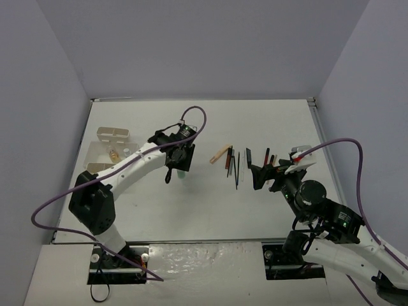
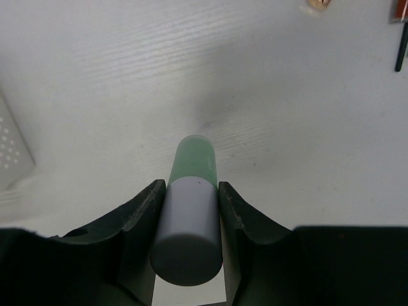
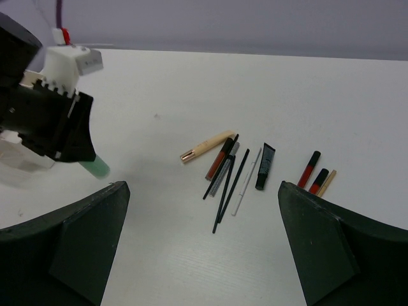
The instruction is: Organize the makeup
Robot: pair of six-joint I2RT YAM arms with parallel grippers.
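Tray (image 1: 115, 135) on the far left, white and compartmented, is presumably where all of this is headed. Just to its right, the left gripper (image 2: 189, 191) is clamped on a bottle (image 2: 191, 210). Its fingers (image 2: 148, 207) press the grey cap from both sides while the green body pokes out ahead, angled down at the surface (image 2: 287, 115). That looks like a carry hold, squeezing the wider cap so the thing can't slip. The green end is clear of the surface.

Moving right, the rest of the makeup lies loose in a fan on the bare surface, well apart from the tray. There's the tan stick (image 3: 207, 146), then the black pencils (image 3: 228, 188) crossing each other. The black tube (image 3: 265, 166) comes next, with the red tubes (image 3: 309, 169) at the far end. None of it is sorted, by the look of it.

Rightmost, the right gripper (image 1: 264, 177) hangs with its jaws spread wide and nothing between them. It hovers high above the surface near the right end of that fan, facing it. In the wrist view the pencils lie straight ahead between its fingers, but I'd judge it still too high for a pick.
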